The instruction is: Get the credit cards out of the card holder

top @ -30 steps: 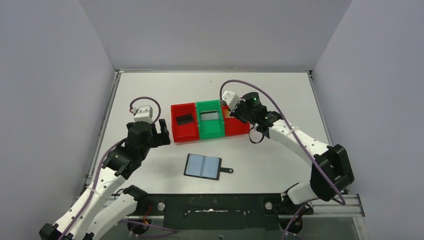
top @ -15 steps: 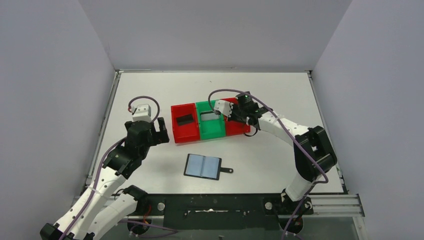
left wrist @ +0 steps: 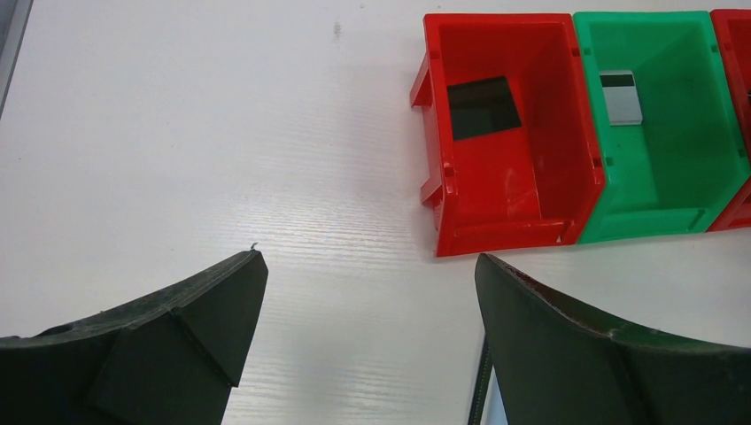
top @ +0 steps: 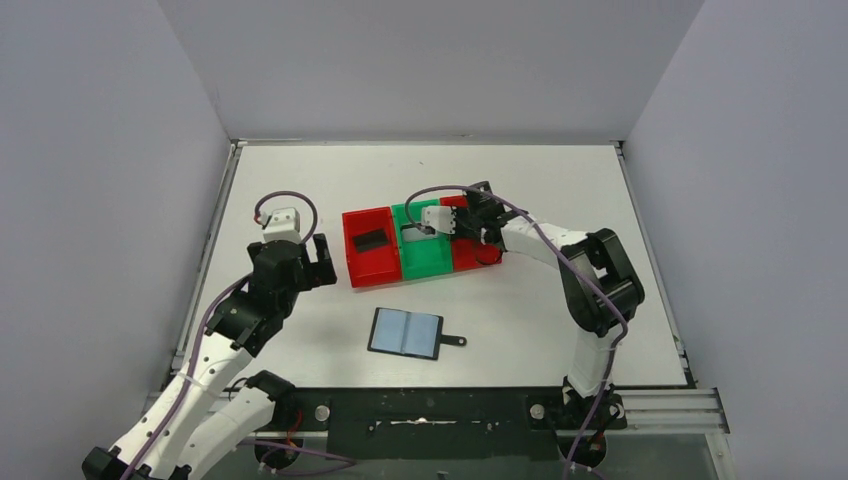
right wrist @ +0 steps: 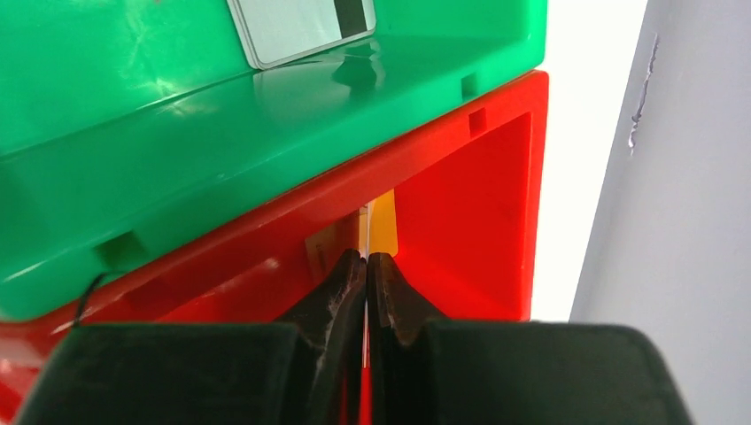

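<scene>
The card holder (top: 405,333) lies open and flat on the table, blue-grey pockets up, snap tab to the right. A black credit card (left wrist: 483,106) rests in the left red bin (top: 366,268). In the green bin (top: 422,263) lies a silver-grey one (left wrist: 622,96). My right gripper (right wrist: 366,258) is shut on a thin card (right wrist: 383,223), held edge-on inside the right red bin (right wrist: 469,212). My left gripper (left wrist: 367,266) hangs open and empty over bare table, left of the bins.
The three bins stand side by side in a row mid-table. White walls (top: 120,200) close in the table on the left, back and right. The right arm's cable (top: 430,192) loops above the bins.
The right arm has swung left and its gripper has come down over the right red bin with the thin card. The left arm has barely moved.
</scene>
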Robot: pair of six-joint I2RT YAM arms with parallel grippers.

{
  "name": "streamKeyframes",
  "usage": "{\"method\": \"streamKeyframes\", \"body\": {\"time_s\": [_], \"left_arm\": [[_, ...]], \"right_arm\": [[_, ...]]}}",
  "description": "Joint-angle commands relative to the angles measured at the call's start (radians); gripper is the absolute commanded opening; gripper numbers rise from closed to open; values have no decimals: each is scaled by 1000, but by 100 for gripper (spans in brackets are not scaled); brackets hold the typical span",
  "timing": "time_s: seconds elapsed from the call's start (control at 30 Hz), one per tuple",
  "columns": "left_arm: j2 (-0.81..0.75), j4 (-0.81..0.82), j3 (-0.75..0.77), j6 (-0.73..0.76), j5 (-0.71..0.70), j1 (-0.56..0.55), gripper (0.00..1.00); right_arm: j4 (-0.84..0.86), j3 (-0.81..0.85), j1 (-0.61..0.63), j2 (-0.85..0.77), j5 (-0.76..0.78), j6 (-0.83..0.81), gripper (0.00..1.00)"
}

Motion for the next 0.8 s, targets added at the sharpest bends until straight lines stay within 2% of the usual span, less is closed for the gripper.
{"method": "streamKeyframes", "body": {"time_s": [0.0, 0.03, 0.07, 0.1, 0.33, 0.4, 0.47, 0.5, 0.57, 0.77], "left_arm": [[-3, 57, 15, 17, 1, 10, 90], [-3, 57, 15, 17, 1, 12, 90], [-3, 57, 13, 17, 1, 13, 90], [-3, 58, 12, 18, 2, 13, 90], [4, 61, 12, 22, 18, 18, 90], [4, 62, 10, 22, 21, 18, 90], [6, 63, 10, 23, 26, 18, 90], [6, 64, 11, 24, 27, 18, 90], [6, 65, 10, 24, 27, 18, 90], [7, 63, 10, 24, 28, 18, 90]], "right_arm": [[99, 40, -16, 31, -3, -86, 0], [96, 41, -17, 40, -5, -99, 0], [94, 39, -17, 50, -4, -104, 4], [85, 39, -21, 58, -7, -107, 13], [55, 3, -27, 11, -71, -33, 21], [46, -3, -33, -14, -83, 3, 27], [32, 6, -34, -39, -105, 41, 29], [31, 7, -35, -52, -114, 59, 33], [28, 10, -36, -77, -134, 103, 47], [85, -10, -44, -165, -103, 257, 51]]}}
